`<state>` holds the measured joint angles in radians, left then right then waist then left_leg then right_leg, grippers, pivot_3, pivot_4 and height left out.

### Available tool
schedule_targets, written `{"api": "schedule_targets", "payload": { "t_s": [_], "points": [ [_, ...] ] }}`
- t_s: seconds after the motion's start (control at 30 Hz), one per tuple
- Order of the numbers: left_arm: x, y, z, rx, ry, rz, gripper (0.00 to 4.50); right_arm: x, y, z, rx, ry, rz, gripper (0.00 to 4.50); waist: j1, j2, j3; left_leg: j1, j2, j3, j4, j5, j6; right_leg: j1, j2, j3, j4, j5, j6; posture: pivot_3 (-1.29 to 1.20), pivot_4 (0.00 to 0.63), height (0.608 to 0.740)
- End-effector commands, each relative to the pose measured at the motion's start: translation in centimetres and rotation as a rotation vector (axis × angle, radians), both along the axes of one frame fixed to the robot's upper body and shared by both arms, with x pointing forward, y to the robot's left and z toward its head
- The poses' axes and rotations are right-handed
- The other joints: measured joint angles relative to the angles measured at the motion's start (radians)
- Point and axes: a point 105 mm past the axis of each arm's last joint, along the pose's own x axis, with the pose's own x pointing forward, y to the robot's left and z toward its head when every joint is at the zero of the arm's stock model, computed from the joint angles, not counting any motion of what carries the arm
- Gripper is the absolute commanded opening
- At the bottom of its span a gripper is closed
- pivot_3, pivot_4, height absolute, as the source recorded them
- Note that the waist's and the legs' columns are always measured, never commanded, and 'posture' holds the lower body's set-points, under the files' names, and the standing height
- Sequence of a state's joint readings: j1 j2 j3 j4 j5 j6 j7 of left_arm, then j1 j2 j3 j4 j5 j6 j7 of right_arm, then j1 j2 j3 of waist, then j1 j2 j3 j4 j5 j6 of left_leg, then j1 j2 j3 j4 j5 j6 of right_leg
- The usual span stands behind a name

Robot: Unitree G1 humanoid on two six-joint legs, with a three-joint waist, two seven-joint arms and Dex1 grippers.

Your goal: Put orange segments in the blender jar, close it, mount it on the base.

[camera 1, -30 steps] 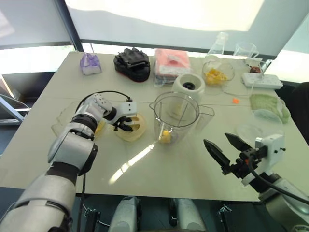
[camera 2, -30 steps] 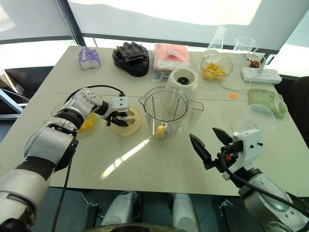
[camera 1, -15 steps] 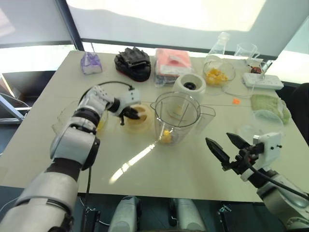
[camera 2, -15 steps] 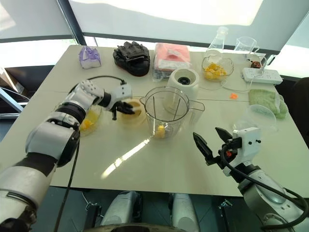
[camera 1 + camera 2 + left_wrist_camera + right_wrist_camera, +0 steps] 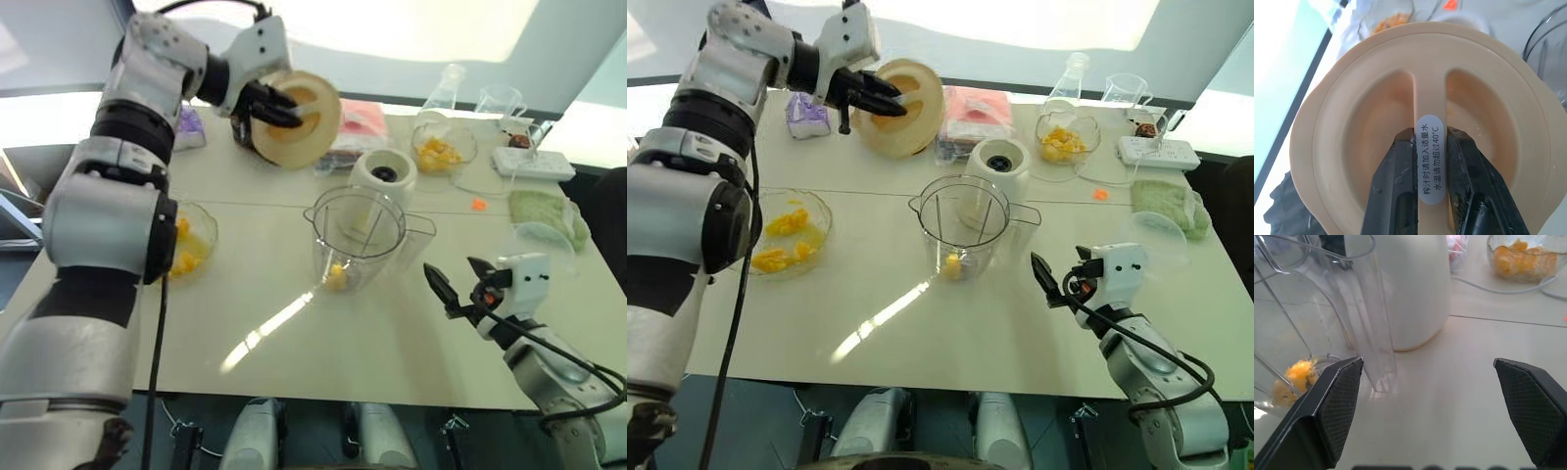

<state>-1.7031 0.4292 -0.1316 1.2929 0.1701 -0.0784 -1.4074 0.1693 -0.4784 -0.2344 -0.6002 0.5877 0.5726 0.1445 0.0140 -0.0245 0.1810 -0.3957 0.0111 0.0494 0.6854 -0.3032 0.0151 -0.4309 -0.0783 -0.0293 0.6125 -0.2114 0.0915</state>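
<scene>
- Grips the lid [image 5: 1352,122] in the left pincer [image 5: 1431,139], black fingers [image 5: 1400,171] closed tight on either side of the centre ridge with its white label.
- Holds that lid high off the desk [image 5: 323,343], tipped on edge, recessed side facing the pincer, at 11 o'clock from the jar [image 5: 358,235].
- Behind the raised lid, partly covered: a black glove [image 5: 250,132]; at 3 o'clock of it, a pink pack [image 5: 355,122]; at 9 o'clock, a small purple item [image 5: 186,127].
- Hovers the right pincer [image 5: 453,274] well above the desk at 4 o'clock from the jar, fingers spread wide, gripping nothing.
- In the right wrist view, between those fingers: the jar's handle side and the white base [image 5: 1400,289].
- Mid-desk: the jar, upright, clear, open-topped, with one orange segment [image 5: 336,277] at its bottom.
- Just behind the jar at 1 o'clock: the base, upright, nothing mounted on it.
- At 9 o'clock from the jar, well apart: a glass bowl [image 5: 823,220] of orange segments.
- At 1 o'clock from the base: a second glass bowl [image 5: 465,162] of orange pieces, with a flask [image 5: 446,88] and a beaker [image 5: 498,101] behind.
- At 3 o'clock from the base: a small orange bit [image 5: 477,205] lying on the desk.
- Along the desk's right edge: a power strip [image 5: 534,164], a green cloth [image 5: 544,211], a clear dish [image 5: 524,257].
</scene>
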Motion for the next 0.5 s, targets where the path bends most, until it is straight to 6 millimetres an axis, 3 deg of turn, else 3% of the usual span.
{"api": "schedule_targets", "payload": {
  "t_s": [0.03, 0.27, 0.5],
  "points": [
    [-3.1, -3.4, 3.1, -0.084, 0.074, -0.211, 0.23, 1.0, -0.7, 1.2, -0.028, -0.081, -0.057, 4.5, -0.001, 0.0, 0.0, -0.001, -0.001, 0.0, 0.0, 0.0, 0.0, 0.0, 0.0, 0.0, 0.0, 0.0, 0.0, 0.0, 0.15, 0.74],
    [-4.9, -7.8, 0.3, 0.069, 0.175, -0.348, 0.23, 2.4, 0.0, 1.5, -0.063, -0.111, -0.038, 4.5, -0.005, 0.001, 0.0, 0.0, -0.002, -0.001, 0.0, 0.0, 0.001, -0.001, -0.001, 0.001, 0.001, -0.001, 0.002, 0.0, 0.15, 0.74],
    [-5.0, -8.8, -3.9, 0.243, 0.226, -0.371, 0.23, 2.5, 1.0, 1.6, -0.041, -0.118, -0.003, 4.5, -0.011, 0.001, 0.0, 0.001, -0.001, -0.001, 0.0, 0.0, 0.001, -0.001, 0.001, 0.002, 0.003, -0.001, 0.001, 0.0, 0.15, 0.74]
  ]
}}
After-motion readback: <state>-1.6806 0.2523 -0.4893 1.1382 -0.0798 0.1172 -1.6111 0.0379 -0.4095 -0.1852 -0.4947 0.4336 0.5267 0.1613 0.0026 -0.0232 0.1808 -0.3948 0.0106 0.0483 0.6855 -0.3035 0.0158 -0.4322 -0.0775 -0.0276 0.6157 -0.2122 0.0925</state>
